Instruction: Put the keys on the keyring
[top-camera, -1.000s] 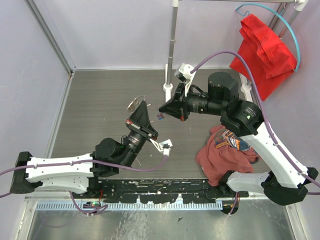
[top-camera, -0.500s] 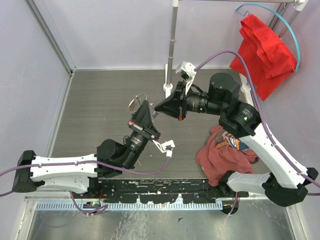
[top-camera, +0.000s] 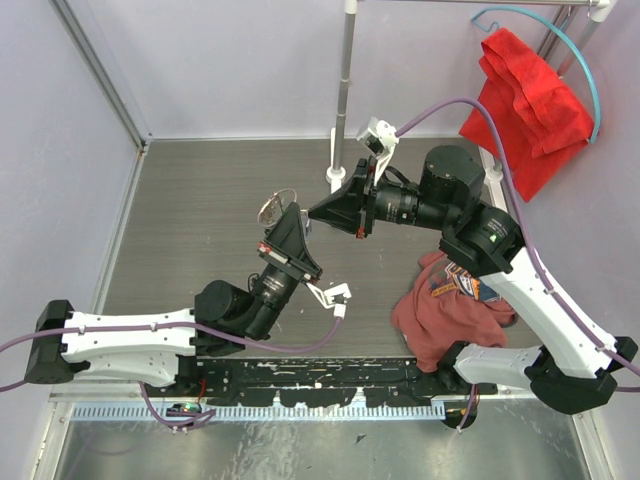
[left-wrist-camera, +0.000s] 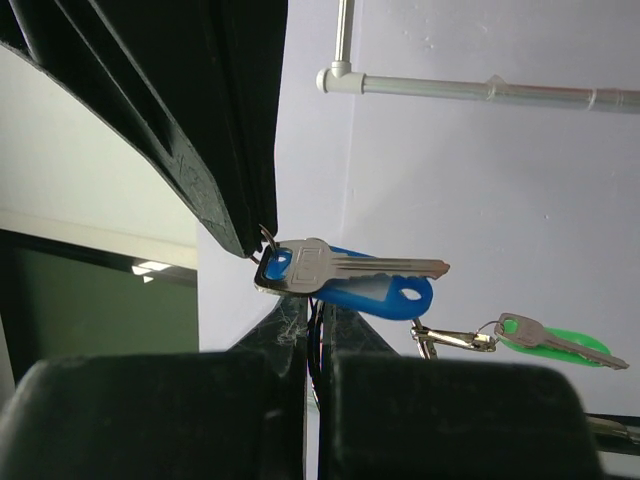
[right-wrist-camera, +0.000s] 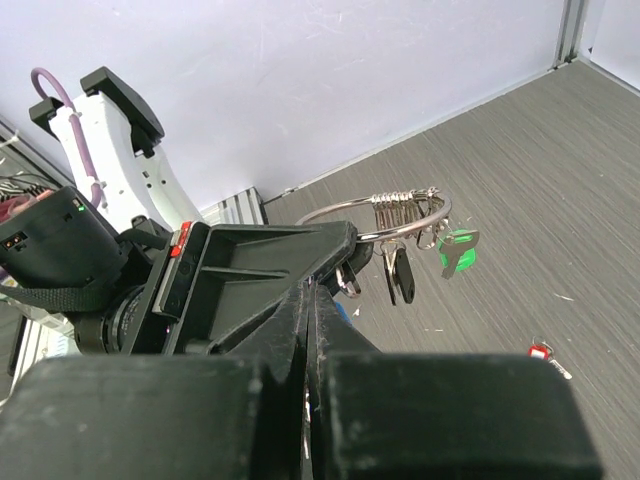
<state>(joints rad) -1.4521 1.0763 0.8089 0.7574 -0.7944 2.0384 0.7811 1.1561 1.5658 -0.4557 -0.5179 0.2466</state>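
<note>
Above grey wood-grain surface, left gripper clamped on thin silver wire keyring, raised, black- and green-tagged keys dangling from it. Right gripper pinched shut on silver key with blue plastic tag, right at left gripper's tip. Small red-headed key loose on surface.

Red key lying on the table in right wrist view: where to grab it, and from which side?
Take the red key by its red head, coming straight down from above and pinching across the head's width. It lies flat on the table, so only its top is open, and the head looks bulkier than the thin blade. It is tiny in view, so treat this as a best guess.
</note>
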